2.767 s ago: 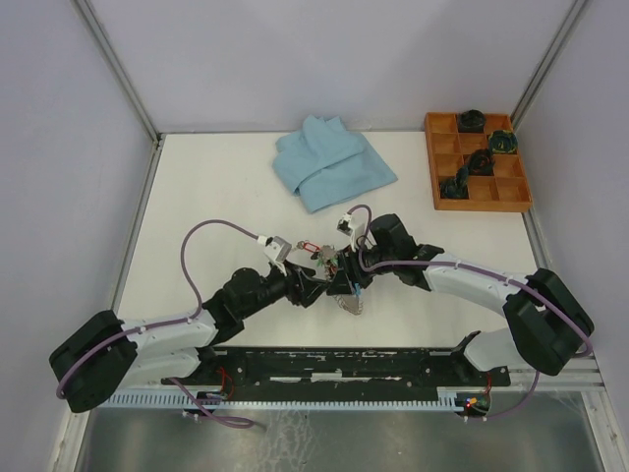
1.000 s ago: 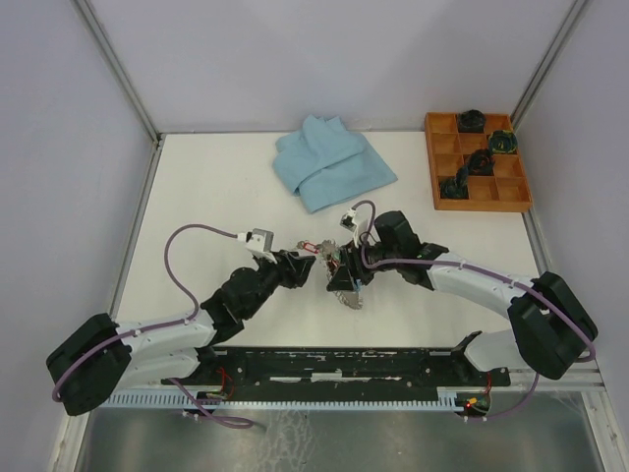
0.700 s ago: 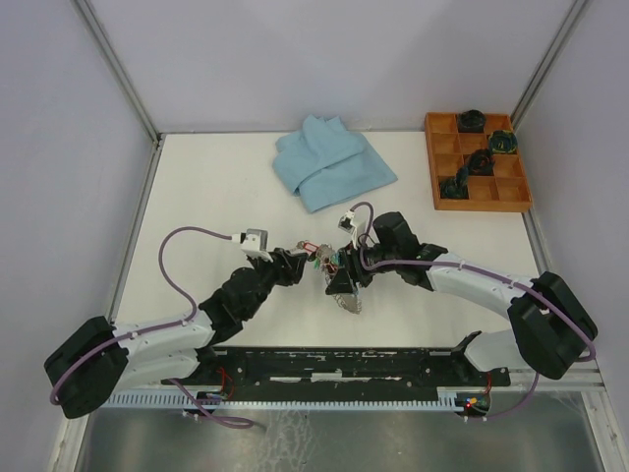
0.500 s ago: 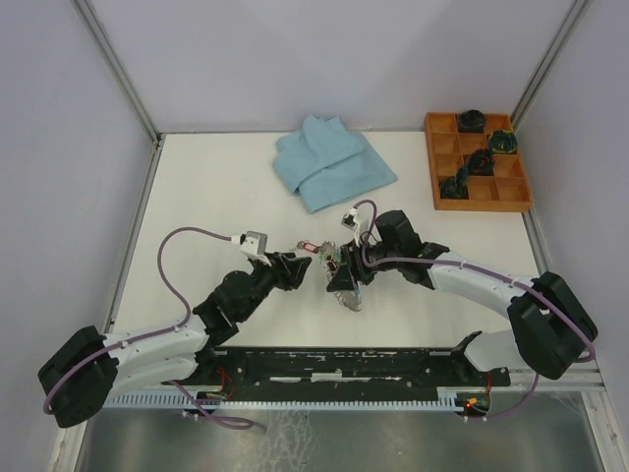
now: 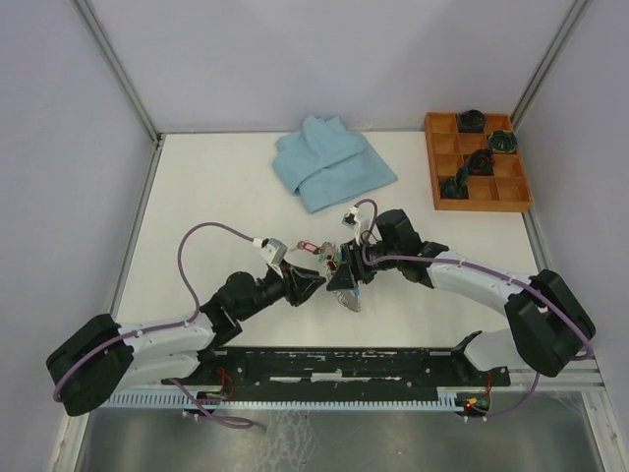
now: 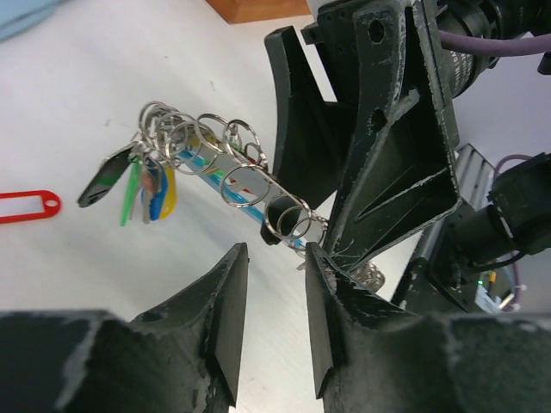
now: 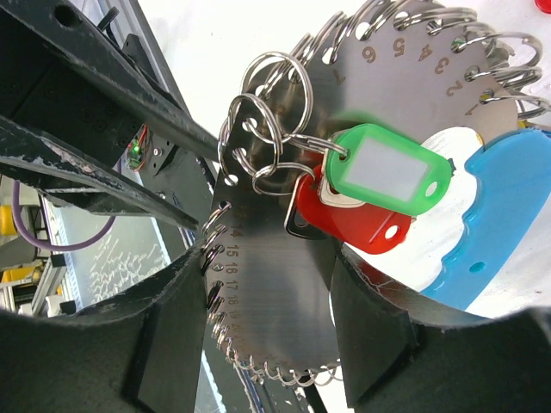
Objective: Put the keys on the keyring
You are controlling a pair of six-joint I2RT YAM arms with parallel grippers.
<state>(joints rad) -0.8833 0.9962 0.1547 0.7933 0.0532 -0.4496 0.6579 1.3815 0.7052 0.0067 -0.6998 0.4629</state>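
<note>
My right gripper (image 5: 343, 274) is shut on the keyring (image 7: 284, 284), a flat grey numbered metal loop edged with small split rings, with a light-blue segment (image 7: 482, 224). Keys with a green tag (image 7: 387, 176) and a red tag (image 7: 366, 231) hang from its rings. In the left wrist view the keyring (image 6: 232, 185) stands on edge, with several tagged keys (image 6: 138, 185) hanging at its far end. My left gripper (image 6: 275, 254) is open and empty, just short of the keyring's near end. A loose red-tagged key (image 5: 308, 247) lies on the table; it also shows in the left wrist view (image 6: 26, 206).
A folded light-blue cloth (image 5: 332, 162) lies at the back centre. A wooden compartment tray (image 5: 447, 162) with dark objects stands at the back right. The black arm rail (image 5: 344, 366) runs along the near edge.
My left gripper drew back to the left, then moved right and nearer again, up to the keyring. The right gripper kept its hold almost in place.
</note>
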